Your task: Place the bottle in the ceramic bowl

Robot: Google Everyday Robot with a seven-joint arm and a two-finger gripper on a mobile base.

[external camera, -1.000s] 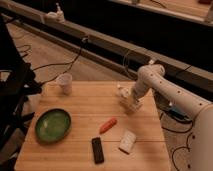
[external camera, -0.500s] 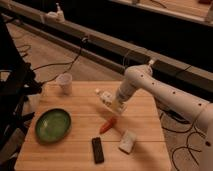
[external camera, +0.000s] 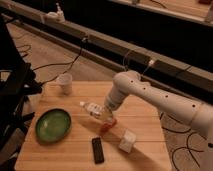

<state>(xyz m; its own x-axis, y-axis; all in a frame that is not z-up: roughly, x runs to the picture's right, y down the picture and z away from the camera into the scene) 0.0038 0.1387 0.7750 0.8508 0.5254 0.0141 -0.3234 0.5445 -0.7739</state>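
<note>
The bottle (external camera: 91,108), slim and clear-whitish with a white cap pointing left, is held nearly level above the middle of the wooden table. My gripper (external camera: 106,113) is shut on the bottle's right end, at the tip of the white arm (external camera: 150,95) that comes in from the right. The ceramic bowl (external camera: 52,124), green and glossy, sits empty at the table's left, to the lower left of the bottle and apart from it. The orange carrot (external camera: 108,125) lies just below the gripper, partly hidden.
A white cup (external camera: 64,83) stands at the table's (external camera: 65,155) back left. A black remote (external camera: 98,149) lies near the front edge, and a white block (external camera: 127,141) to its right. Cables cross the floor behind; a dark frame stands at the left.
The arm has swung left across the table, carrying the bottle from the right side to above the middle, closer to the green bowl. The other objects have not moved.
</note>
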